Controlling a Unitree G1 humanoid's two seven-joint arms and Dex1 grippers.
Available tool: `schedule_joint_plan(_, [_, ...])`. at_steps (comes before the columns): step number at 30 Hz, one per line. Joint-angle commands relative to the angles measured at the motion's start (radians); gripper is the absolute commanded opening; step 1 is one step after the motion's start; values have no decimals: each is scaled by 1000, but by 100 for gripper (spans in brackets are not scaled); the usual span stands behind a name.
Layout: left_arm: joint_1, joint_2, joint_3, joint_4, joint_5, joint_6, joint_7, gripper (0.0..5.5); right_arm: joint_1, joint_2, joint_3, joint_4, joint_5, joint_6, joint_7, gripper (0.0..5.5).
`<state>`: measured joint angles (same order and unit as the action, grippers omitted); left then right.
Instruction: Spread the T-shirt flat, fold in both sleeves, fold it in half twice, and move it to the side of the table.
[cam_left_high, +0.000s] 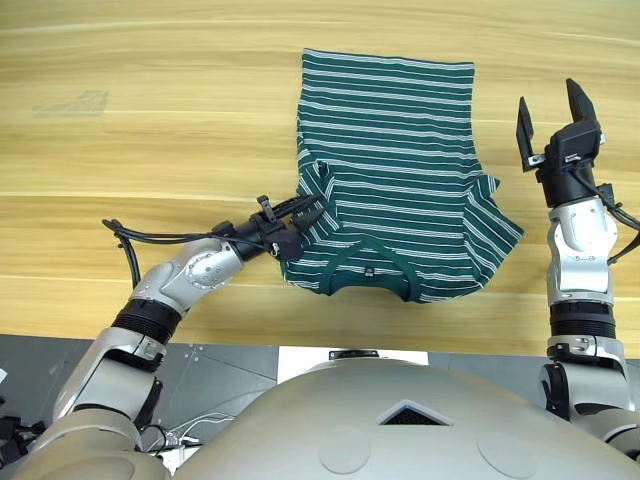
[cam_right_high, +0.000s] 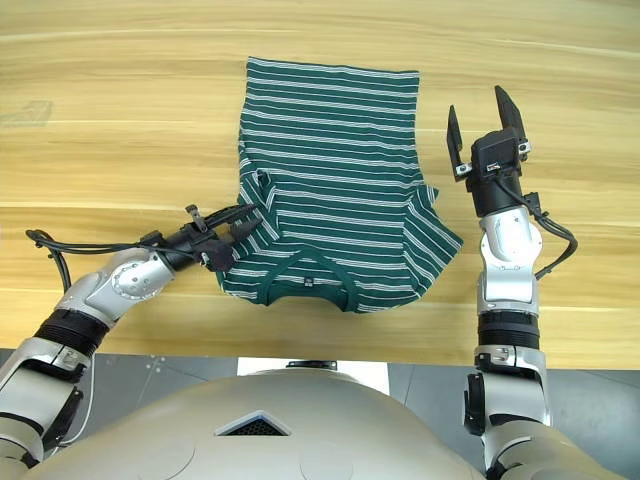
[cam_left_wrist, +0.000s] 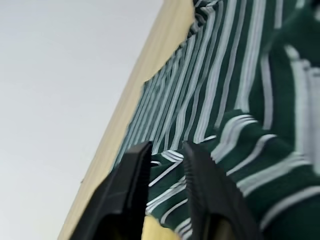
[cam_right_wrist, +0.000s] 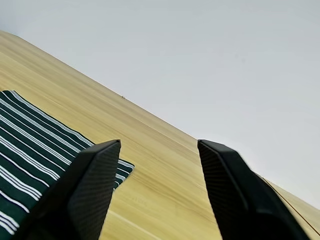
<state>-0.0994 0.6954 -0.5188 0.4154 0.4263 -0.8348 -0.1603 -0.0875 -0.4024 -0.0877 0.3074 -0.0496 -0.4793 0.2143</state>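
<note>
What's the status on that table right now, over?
Left pincer at T-shirt, by folded-in left sleeve. Right pincer open, raised beside it. Right sleeve not yet folded.

right gripper (cam_right_wrist: 159, 150) has its two black fingers (cam_right_wrist: 92, 190) spread wide apart over the wooden table (cam_right_wrist: 150, 145), with a corner of the green striped T-shirt (cam_right_wrist: 30, 145) lying flat beside one finger
</note>
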Motion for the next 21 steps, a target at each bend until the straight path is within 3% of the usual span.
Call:
schedule_joint_plan(1, [143, 56, -95, 54, 54, 36, -175, 161, -25, -1, -2, -2, -4, 6, -2, 284])
schedule_joint_plan(8, [192, 40, -29, -29, -177, 34, -231, 161, 10, -68, -16, -54, -1, 14, 54, 284])
schedule_joint_plan(13, [239, -5, 19, -129, -312, 35, -248, 161, 206, -224, -129, -177, 13, -11, 141, 284])
schedule_joint_plan(16, [267, -52, 65, -242, -420, 32, -235, 161, 390, -302, -165, -233, -88, -30, 171, 284])
schedule_joint_plan(21, [232, -180, 162, -371, -531, 92, -187, 161, 637, -365, -80, -201, -381, -124, 116, 284])
